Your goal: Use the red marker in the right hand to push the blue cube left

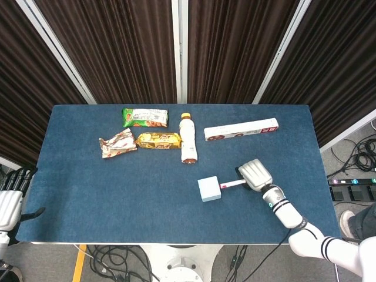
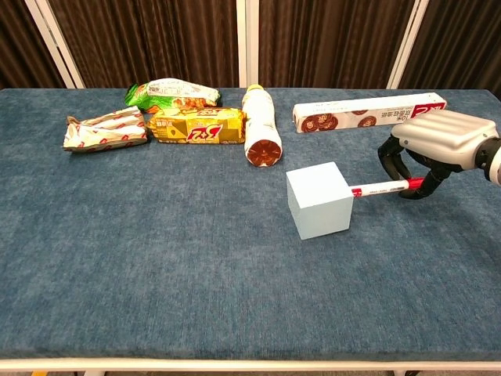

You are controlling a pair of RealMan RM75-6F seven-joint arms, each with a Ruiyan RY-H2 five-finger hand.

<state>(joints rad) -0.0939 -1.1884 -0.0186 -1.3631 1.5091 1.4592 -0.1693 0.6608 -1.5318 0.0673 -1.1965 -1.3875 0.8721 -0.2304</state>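
The light blue cube [image 1: 209, 189] [image 2: 319, 200] sits on the blue table, right of centre and slightly turned. The red marker [image 1: 230, 184] [image 2: 387, 187] lies level with its red tip against the cube's right face. My right hand [image 1: 254, 174] [image 2: 437, 144] grips the marker's other end, fingers curled around it, just right of the cube. My left hand [image 1: 10, 201] hangs off the table's left edge in the head view, fingers apart and holding nothing.
At the back stand a lying bottle [image 1: 188, 140] [image 2: 259, 125], a long white-and-red box [image 1: 241, 130] [image 2: 369, 112], a yellow snack pack [image 1: 158, 140], a green pack [image 1: 144, 117] and a silver wrapper [image 1: 117, 143]. Bare cloth [image 2: 156, 235] lies left of the cube.
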